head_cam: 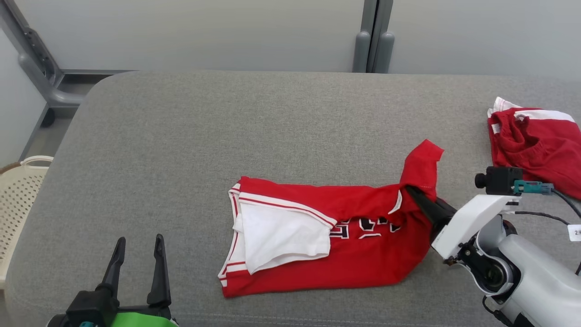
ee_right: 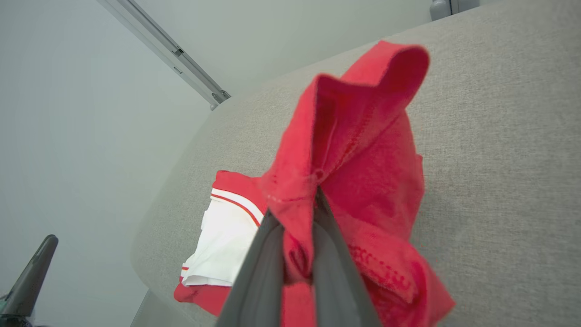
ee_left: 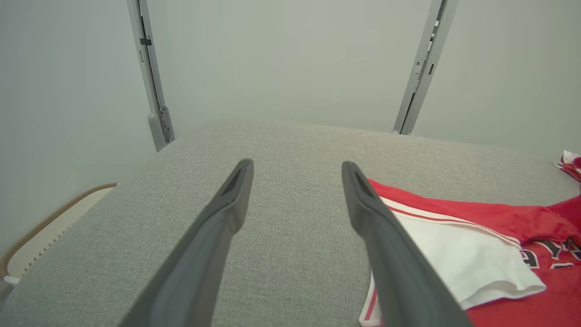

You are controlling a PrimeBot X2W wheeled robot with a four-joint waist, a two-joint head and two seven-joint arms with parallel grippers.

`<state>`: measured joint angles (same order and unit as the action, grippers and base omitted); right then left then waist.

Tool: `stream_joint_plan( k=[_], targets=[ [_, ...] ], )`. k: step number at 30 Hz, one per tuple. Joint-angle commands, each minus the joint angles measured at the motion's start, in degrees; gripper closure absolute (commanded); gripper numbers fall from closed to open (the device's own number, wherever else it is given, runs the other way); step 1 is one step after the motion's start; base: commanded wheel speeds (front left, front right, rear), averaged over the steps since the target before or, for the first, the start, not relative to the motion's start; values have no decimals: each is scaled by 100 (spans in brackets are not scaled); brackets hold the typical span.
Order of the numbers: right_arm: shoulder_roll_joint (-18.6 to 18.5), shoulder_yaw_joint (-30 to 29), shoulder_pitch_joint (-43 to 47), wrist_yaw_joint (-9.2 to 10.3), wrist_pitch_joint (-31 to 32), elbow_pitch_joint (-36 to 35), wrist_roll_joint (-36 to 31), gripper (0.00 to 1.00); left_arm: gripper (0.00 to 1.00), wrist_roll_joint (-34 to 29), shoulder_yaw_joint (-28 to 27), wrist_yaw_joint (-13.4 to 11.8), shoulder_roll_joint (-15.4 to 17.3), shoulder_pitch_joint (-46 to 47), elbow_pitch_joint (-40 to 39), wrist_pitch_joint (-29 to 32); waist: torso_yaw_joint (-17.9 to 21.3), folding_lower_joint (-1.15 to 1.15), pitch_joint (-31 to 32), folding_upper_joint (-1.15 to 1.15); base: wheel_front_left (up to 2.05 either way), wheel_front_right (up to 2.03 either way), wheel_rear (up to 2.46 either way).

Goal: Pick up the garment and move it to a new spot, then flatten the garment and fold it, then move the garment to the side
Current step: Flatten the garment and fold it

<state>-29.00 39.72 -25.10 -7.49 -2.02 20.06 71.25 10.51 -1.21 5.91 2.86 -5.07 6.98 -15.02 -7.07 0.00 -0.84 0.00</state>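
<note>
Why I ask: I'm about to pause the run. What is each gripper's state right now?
Left gripper: open, holding nothing.
Right gripper: closed on a bunched edge of the red jersey.

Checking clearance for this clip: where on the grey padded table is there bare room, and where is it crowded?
Bare: the far strip of the grey fabric-covered table beyond the red-and-white jersey, and the left part between the jersey and the open left gripper. Crowded: the right side, where the right gripper pinches the jersey near a crumpled red garment.
</note>
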Motion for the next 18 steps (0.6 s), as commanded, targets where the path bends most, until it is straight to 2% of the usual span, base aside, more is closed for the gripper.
stream_joint_plan(
  k=[1, 4, 18],
  targets=[
    [94, 62, -44, 1, 10, -83, 110, 100, 0, 10, 30, 13, 12, 88, 14, -11, -110, 0, 27, 0, 0, 0, 0],
    [261, 204, -128, 0, 38, -92, 149, 100, 0, 3, 75, 23, 12, 96, 34, -11, -216, 0, 52, 0, 0, 0, 0],
    [1403, 717, -797, 1, -170, 726, 154, 100, 0, 30, 381, 35, 11, 209, 100, -11, -774, 0, 67, 0, 0, 0, 0]
  ],
)
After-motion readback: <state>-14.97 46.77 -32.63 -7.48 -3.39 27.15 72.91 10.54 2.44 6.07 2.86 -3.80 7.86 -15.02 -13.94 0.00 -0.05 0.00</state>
